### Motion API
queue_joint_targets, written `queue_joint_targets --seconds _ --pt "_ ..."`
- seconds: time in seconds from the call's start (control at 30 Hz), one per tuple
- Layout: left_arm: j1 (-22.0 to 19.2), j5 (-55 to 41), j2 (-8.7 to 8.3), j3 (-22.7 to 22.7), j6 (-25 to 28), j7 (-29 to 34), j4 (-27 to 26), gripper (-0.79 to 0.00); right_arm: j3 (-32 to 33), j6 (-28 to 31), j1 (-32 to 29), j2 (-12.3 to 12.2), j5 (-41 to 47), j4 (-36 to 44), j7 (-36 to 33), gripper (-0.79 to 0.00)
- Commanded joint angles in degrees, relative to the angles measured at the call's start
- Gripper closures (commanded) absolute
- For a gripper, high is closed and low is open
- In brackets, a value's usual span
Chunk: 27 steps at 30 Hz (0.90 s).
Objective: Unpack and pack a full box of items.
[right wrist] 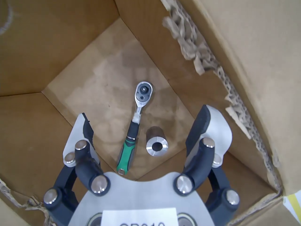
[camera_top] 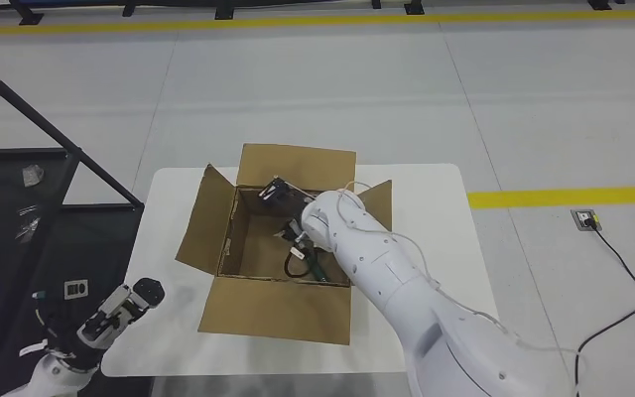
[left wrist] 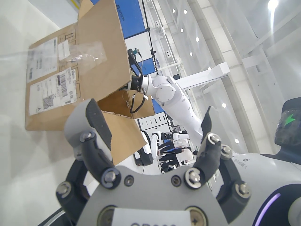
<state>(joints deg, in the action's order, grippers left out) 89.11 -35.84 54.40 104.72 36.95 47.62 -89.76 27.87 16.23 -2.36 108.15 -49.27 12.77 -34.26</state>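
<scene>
Inside the open cardboard box (camera_top: 278, 310), on its floor, we noted a green-handled ratchet wrench (right wrist: 135, 128) and a metal socket (right wrist: 156, 145) just beside it. Our right gripper (right wrist: 145, 116) hung above both, jaws spread wide, holding nothing. Our left gripper (left wrist: 149, 109) sat by a near corner of the white table (camera_top: 437, 198), jaws likewise wide and empty.

box (right wrist: 94, 88) floor mostly bare, ratchet (right wrist: 138, 118) and metal socket (right wrist: 156, 142) lying side by side; raised flaps (camera_top: 298, 161) ringing the opening
</scene>
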Motion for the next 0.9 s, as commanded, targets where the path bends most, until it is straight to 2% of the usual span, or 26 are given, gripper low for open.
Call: queue_joint_targets --seconds 0.0,0.17,0.33,0.4,0.7,0.87 --pt "-1.66 2.45 0.13 -1.24 -0.71 -1.66 -0.37 -0.785 0.17 0.99 -0.25 -0.31 -0.42 0.75 1.65 -0.785" --pt "-4.18 7.96 0.43 -3.43 -2.21 -5.34 -1.97 -0.785 0.53 1.28 -1.21 -1.21 -1.98 3.80 5.45 -0.785" --pt "-6.67 10.56 0.55 -5.96 -4.46 -4.78 -2.82 -0.785 1.04 -1.23 -2.87 -2.53 -4.24 8.57 6.91 -0.785" --pt "-7.04 10.92 0.58 -6.38 -4.53 -4.49 -3.22 -0.785 1.37 -3.99 -3.84 -3.18 -5.34 10.87 6.33 -0.785" --pt "-7.30 12.16 0.65 -7.07 -5.12 -3.54 -4.32 -0.785 1.37 -3.99 -3.84 -3.18 -5.34 10.87 6.33 -0.785" --pt "-8.34 13.03 0.70 -7.63 -5.89 -3.72 -3.96 -0.785 3.41 3.13 -4.17 -4.90 -5.20 11.67 11.17 -0.785"
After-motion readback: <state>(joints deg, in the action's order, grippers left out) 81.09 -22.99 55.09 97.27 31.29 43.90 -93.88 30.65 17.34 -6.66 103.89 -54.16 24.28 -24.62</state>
